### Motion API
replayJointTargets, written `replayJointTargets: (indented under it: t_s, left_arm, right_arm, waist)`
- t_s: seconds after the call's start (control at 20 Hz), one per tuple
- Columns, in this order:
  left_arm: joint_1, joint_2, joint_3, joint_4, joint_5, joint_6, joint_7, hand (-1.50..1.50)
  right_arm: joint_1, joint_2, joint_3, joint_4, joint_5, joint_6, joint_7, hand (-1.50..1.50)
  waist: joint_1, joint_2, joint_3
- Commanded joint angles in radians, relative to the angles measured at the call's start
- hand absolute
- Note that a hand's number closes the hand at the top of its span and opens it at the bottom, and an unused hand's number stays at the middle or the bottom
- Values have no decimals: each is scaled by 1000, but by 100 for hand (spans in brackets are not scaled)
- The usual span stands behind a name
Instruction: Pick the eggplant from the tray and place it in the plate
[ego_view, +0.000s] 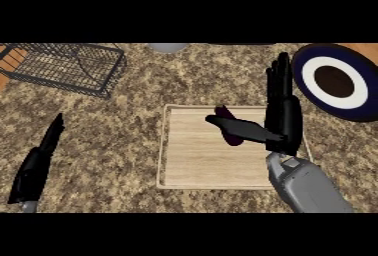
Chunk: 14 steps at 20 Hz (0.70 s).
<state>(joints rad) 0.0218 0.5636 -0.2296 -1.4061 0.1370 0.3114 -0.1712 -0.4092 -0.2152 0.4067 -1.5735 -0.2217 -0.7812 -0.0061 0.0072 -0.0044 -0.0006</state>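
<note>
While on tray (184, 170) | eggplant (230, 131) dark purple | under right hand (284, 120)

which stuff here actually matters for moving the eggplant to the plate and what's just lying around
For the job:
eggplant, dark purple, on the tray
tray, light wood
plate, navy rim, at upper right
right hand, open over the tray

Lying about:
wire basket, upper left
grey object at top edge
left hand, resting at left

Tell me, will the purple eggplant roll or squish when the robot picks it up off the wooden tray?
The dark purple eggplant looks rounded and long, so it could roll on the flat wooden tray if nudged. Its smooth-looking skin may be slippery. It probably keeps its shape rather than flopping. The right hand is open beside it, thumb across it.
</note>
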Motion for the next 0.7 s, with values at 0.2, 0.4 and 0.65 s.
replayJointTargets:
  t_s: [0.2, 0.4, 0.65]
  left_arm:
    - [17, 0, 4, -64, -24, 17, 50, 0]
    - [35, 10, 24, -26, -13, -19, 5, 0]
    - [53, 11, 42, -62, -13, -32, 8, 0]
  right_arm:
    - [-59, -278, 103, -52, 54, 200, 374, -150]
    - [-160, -362, 153, -49, 90, 301, 584, -150]
    - [-274, -368, 141, 19, 59, 449, 757, -150]
  waist:
    - [-7, -1, -1]
    - [2, 0, -3]
    - [11, 4, 0]
